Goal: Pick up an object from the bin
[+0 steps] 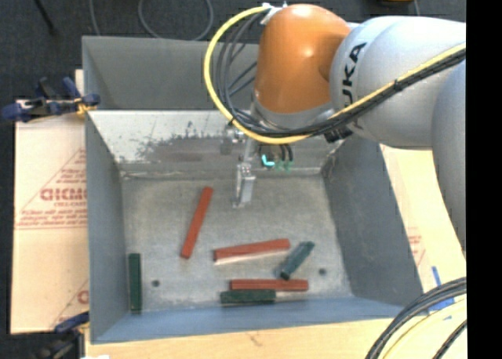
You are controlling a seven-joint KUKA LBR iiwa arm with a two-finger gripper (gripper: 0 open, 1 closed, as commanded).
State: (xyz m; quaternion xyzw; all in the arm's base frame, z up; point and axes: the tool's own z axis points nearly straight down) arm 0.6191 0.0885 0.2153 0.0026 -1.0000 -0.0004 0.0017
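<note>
Probable approach stage: gripper (245, 186) right of the slanted red stick (196, 223), far end; grip state indiscernible; next move requires centring, descent

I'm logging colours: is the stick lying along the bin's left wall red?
No, the stick by the left wall of the bin is dark green.

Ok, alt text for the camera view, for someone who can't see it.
The gripper hangs over the back of a grey metal bin, near a slanted orange-red stick. Two red sticks and three dark green sticks lie nearer the front.
</note>
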